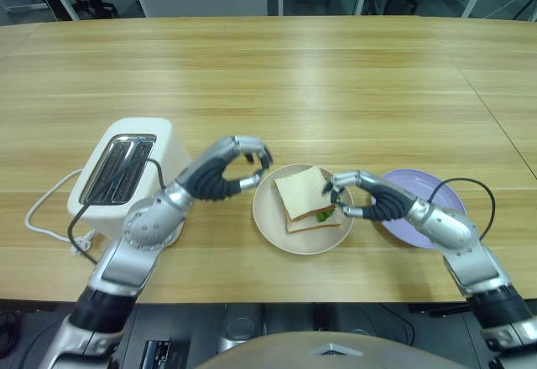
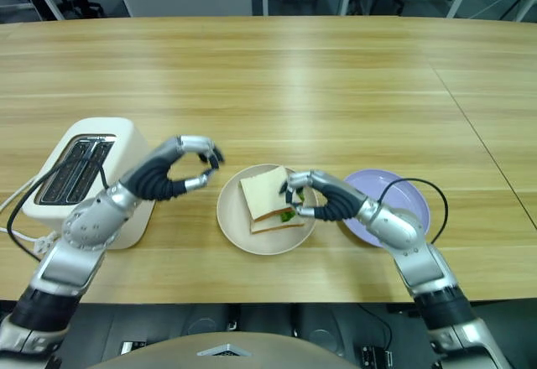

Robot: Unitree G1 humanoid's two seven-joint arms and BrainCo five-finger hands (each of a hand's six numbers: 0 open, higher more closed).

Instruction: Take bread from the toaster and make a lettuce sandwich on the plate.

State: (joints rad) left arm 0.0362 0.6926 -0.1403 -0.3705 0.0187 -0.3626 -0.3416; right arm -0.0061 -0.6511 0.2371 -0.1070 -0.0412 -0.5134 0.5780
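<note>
I see the sandwich (image 1: 306,197) lying flat on the cream plate (image 1: 268,218) at the middle of the tabletop (image 1: 336,84), a bit of green lettuce (image 1: 323,215) showing between the two slices at its near right corner. My left hand (image 1: 231,168) hovers between the toaster (image 1: 126,176) and the plate with its fingers curled in, holding nothing. My right hand (image 1: 373,201) sits at the plate's right rim, also curled, fingertips just beside the sandwich's right edge without lifting it. A purple plate (image 1: 436,186) lies just right of the cream one, partly under that arm.
</note>
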